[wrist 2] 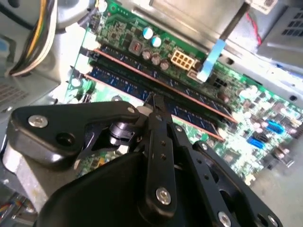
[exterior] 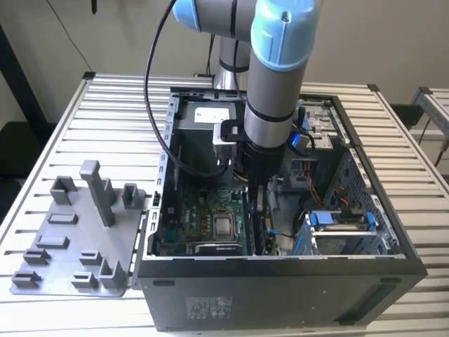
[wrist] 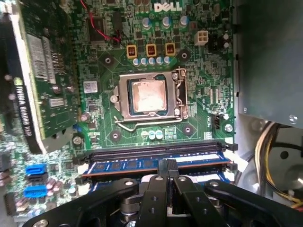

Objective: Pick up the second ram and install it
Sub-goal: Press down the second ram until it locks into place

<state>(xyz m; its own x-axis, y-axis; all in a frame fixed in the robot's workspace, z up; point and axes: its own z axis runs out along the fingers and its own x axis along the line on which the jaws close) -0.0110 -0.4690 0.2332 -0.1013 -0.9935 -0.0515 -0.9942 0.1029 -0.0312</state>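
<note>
My gripper [exterior: 257, 205] reaches down into the open computer case [exterior: 280, 284], over the memory slots beside the processor. In both wrist views its black fingers [wrist: 169, 166] are pressed together, and their tips rest on the top edge of the second ram [wrist: 123, 165], a long dark stick with blue labels standing in its slot. The fingers meet along the stick's length and do not clamp its faces. The same stick [wrist 2: 118, 84] runs diagonally across the second wrist view, with another stick [wrist 2: 156, 71] seated parallel beside it. A black empty slot [wrist: 151, 150] lies towards the processor.
The silver processor [wrist: 148, 96] sits in its socket on the green board. A graphics card [wrist: 42, 71] stands upright on one side, with cable bundles [wrist: 277, 156] on the other. A grey tray with upright posts [exterior: 77, 232] lies at the exterior view's left. A drive cage [exterior: 340, 228] is at its right.
</note>
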